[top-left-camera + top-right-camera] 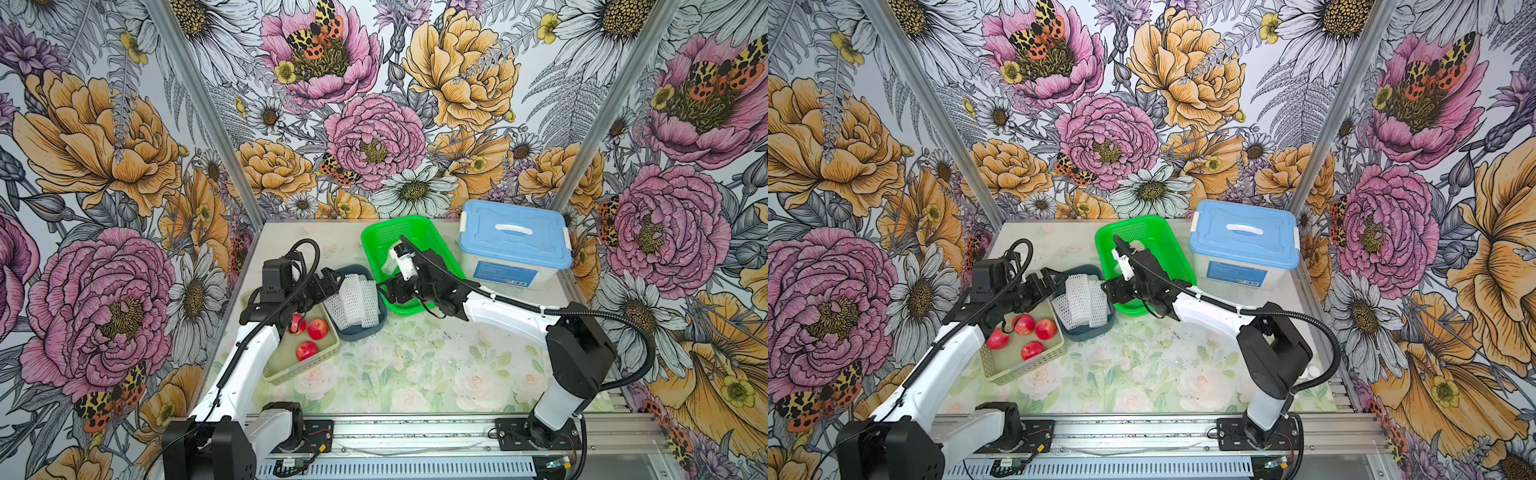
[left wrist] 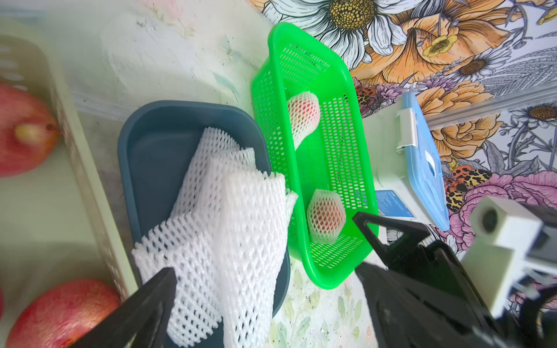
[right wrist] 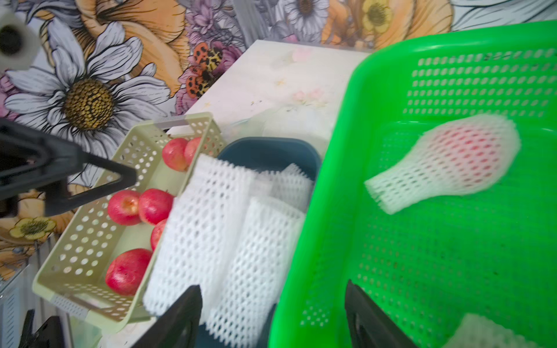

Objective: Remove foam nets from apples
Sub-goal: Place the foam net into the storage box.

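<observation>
1. Watching both top views, I see my left gripper (image 1: pixel 332 281) spread wide and empty at the edge of the blue bin (image 1: pixel 361 330).
2. My right gripper (image 1: pixel 385 293) is also spread and holds nothing, at the green basket's (image 1: pixel 419 226) near end.
3. Loose foam nets (image 1: pixel 353 301) are piled in the blue bin.
4. Two netted apples (image 2: pixel 303 111) lie in the green basket.
5. Bare apples (image 1: pixel 1045 328) sit in the cream basket (image 1: pixel 1017 374).
</observation>
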